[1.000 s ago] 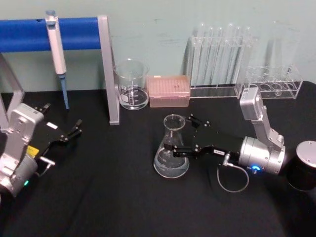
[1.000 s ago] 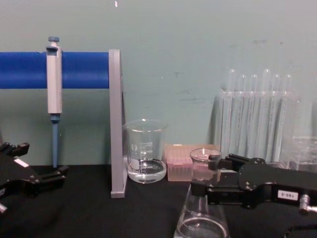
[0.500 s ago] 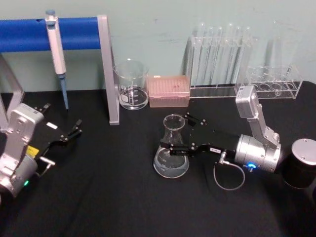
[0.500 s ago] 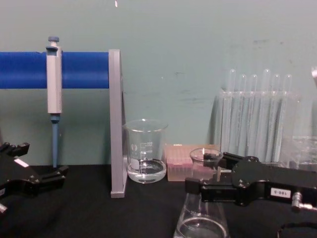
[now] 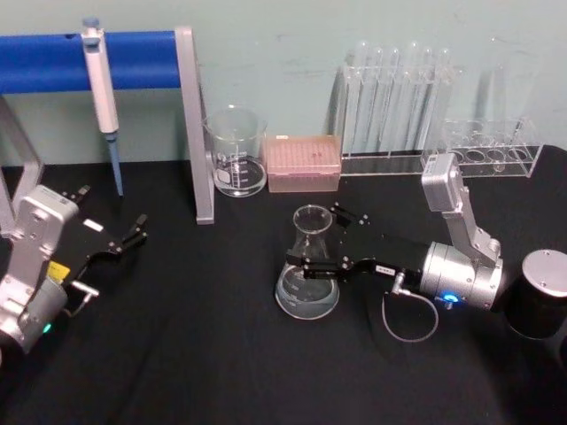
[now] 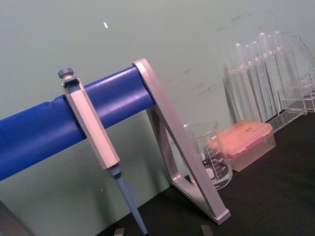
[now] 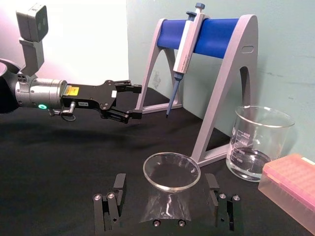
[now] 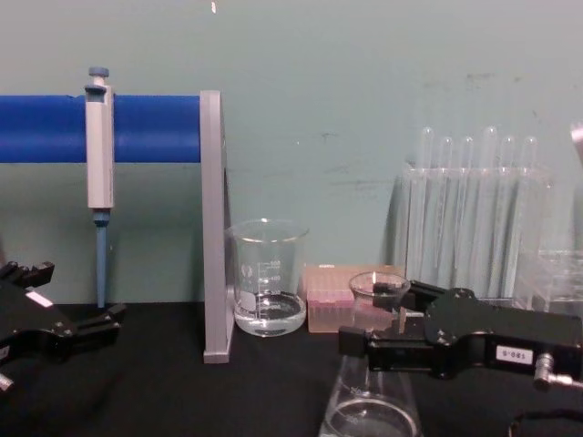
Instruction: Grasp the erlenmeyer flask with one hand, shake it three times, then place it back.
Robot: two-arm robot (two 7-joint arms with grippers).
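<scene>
- Pale green wall stood behind a black counter (image 5: 221,354) set out with lab glassware.
- The erlenmeyer flask (image 5: 307,288) stood upright on the counter near its middle, in front of the pink pipette-tip box (image 5: 304,163), with a little clear liquid in its base.
- The right gripper (image 5: 317,241) reached in from the right, level with the flask's neck.
- Its jaws were spread, one on each side of the neck. In the right wrist view a gap showed between each jaw and the glass, so nothing was pinched.
- A white number label (image 8: 512,353) and a silver plug (image 8: 547,369) sat on the gripper's black body, and a thin cable (image 5: 412,323) looped onto the counter below it.
- The left gripper (image 5: 133,232) lay low at the counter's left side, well apart from the flask, its jaws spread and holding nothing.
- A pipette (image 5: 104,88) hung on a blue-barred stand (image 5: 53,60) at the back left.
- A glass beaker (image 5: 236,155) with some clear liquid stood just right of the stand's grey leg, beside the tip box.
- Tall test tubes (image 5: 390,106) stood in a clear rack at the back right, with a lower clear rack (image 5: 492,150) beside it.
- A black cylinder with a silver top (image 5: 545,305) stood at the counter's right edge.
</scene>
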